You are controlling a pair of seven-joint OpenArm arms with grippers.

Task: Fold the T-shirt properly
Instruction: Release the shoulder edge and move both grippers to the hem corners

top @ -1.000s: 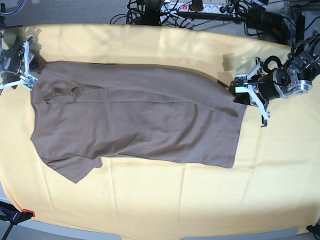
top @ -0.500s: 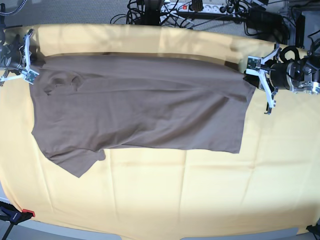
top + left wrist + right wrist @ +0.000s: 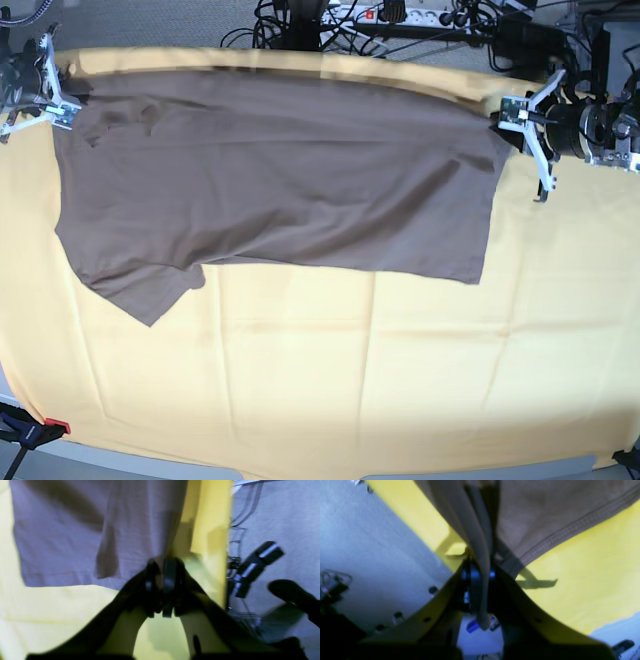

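Observation:
The taupe T-shirt (image 3: 280, 170) hangs stretched between my two grippers over the far half of the yellow cloth (image 3: 350, 380). Its lower edge and one sleeve (image 3: 150, 295) rest on the cloth. My left gripper (image 3: 512, 118), at the right of the base view, is shut on the shirt's hem corner. In the left wrist view the fingers (image 3: 170, 577) pinch the shirt (image 3: 87, 530) at its edge. My right gripper (image 3: 62, 105), at the far left, is shut on the shoulder end. The right wrist view shows bunched fabric (image 3: 480, 555) running between its jaws.
The cloth's far edge (image 3: 300, 58) lies just behind the shirt. Beyond it are cables and a power strip (image 3: 400, 15) on grey floor. A red-and-black clamp (image 3: 35, 428) sits at the front left corner. Black equipment (image 3: 255, 567) stands off the table beside my left gripper.
Both grippers have moved toward the table's far edge, still holding the shirt. The shirt's top edge has been pulled back and stretched flatter, and its lower edge has slid away from the front.

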